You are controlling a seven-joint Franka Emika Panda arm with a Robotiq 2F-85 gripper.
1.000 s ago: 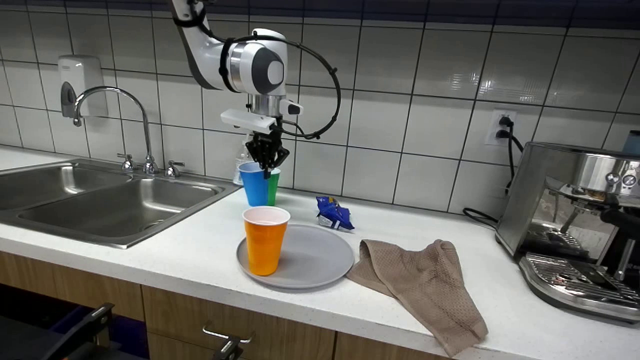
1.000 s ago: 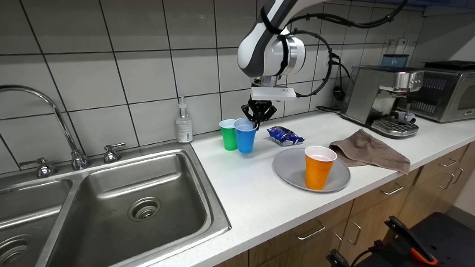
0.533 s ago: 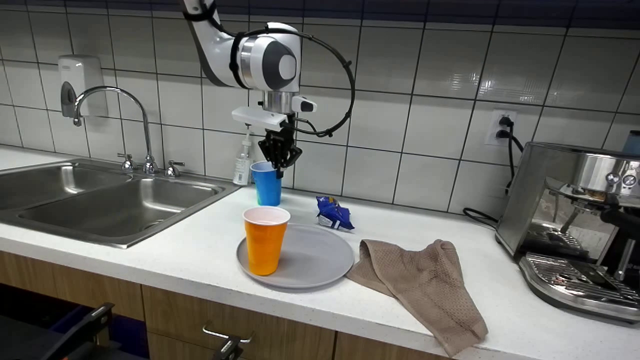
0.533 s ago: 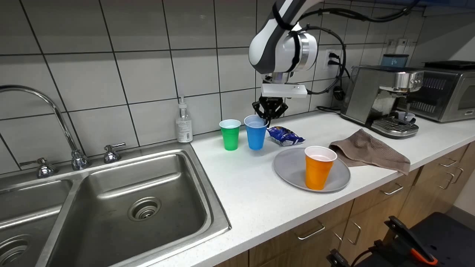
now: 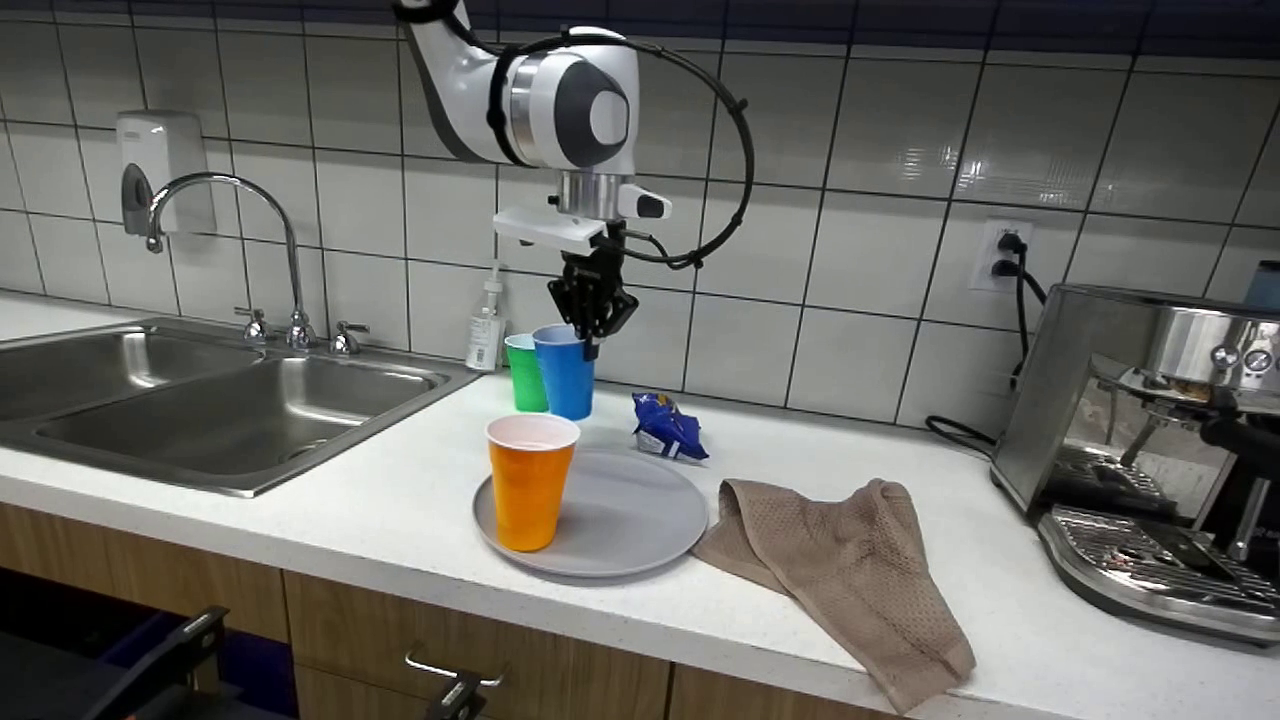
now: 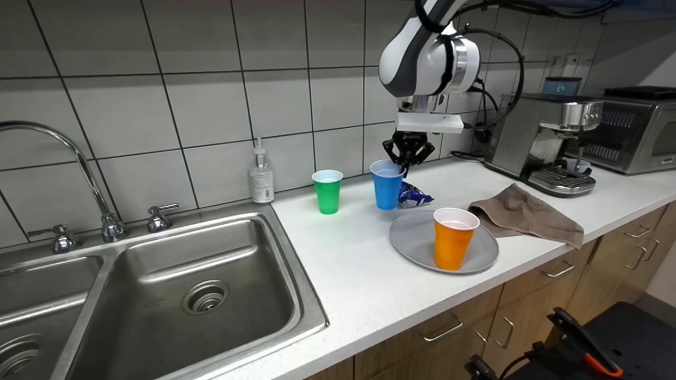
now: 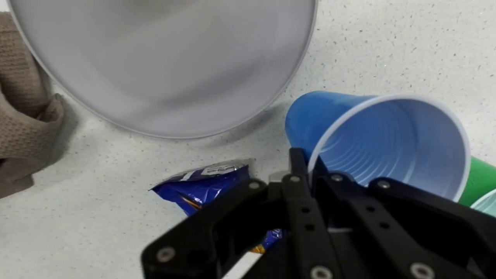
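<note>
- Since the earlier frames you have moved the blue cup point(image 6: 387, 188) and your gripper point(image 7: 309, 159) rightward in both exterior views, widening the gap from the green cup point(image 6: 328, 192); the plate point(image 6: 414, 240) and orange cup point(image 6: 453, 241) sit where they did.
- Your blue cup is mid-blue and tapered, with a thin pale rim and a lighter inside marked by fine rings.
- It is about upright, between the green cup and the snack packet point(image 6: 416, 196), which it partly hides in an exterior view; you can't tell whether its base touches the counter point(image 6: 332, 279).
- Your gripper is closed on that cup's wall at the rim, 1 finger outside and 1 inside, with just the thin wall between.
- Counting from the left in an exterior view, you have 1 sink point(image 6: 237, 258) with 2 basins, 1 tap point(image 6: 112, 228) and 2 handles.
- Next, you have 1 pump bottle point(image 6: 262, 182).
- Then come your 3 cups: 1 green, 1 blue, 1 orange, the last upright on the 1 round grey plate.
- Behind the blue cup you see 1 shiny blue packet.
- Furthest right, you have 1 brown cloth point(image 6: 525, 215) just beside the plate, 1 steel coffee machine point(image 6: 520, 134) and 1 boxy steel appliance point(image 6: 628, 134).
</note>
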